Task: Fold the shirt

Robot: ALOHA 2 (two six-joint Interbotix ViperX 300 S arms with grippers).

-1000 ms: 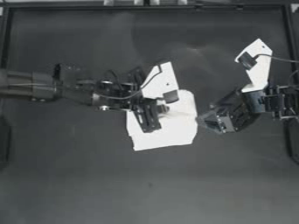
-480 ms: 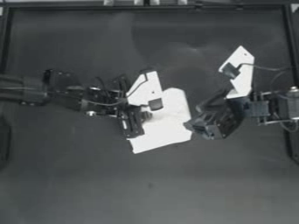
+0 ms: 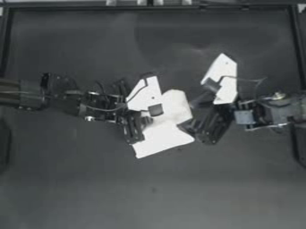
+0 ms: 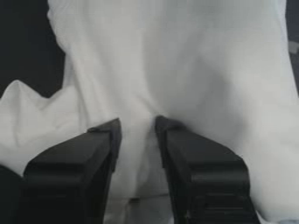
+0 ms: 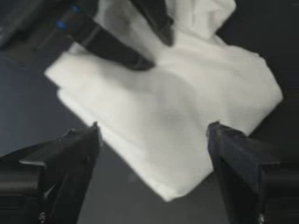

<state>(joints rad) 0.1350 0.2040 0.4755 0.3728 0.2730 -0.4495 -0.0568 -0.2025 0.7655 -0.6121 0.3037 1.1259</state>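
The shirt (image 3: 170, 123) lies near the table's middle as a small white folded bundle, several layers thick. My left gripper (image 3: 137, 127) reaches in from the left and sits on the bundle's left edge. In the left wrist view, its jaws (image 4: 137, 127) stand close together with a ridge of the shirt (image 4: 175, 65) pinched between them. My right gripper (image 3: 202, 129) hovers at the bundle's right edge. The right wrist view shows it wide open (image 5: 153, 129), with the shirt (image 5: 175, 100) ahead and the left gripper's dark fingers (image 5: 116, 43) beyond it.
The dark table (image 3: 149, 192) stretches around the bundle on all sides. A raised black rim (image 3: 149, 6) runs along the far edge and down the sides. Stiff white plates on the two grippers (image 3: 146, 91) (image 3: 221, 82) stand beside the shirt.
The right arm has moved left, closing in on the shirt's right edge. The left gripper has shifted slightly left and down on the bundle. The shirt itself has barely moved.
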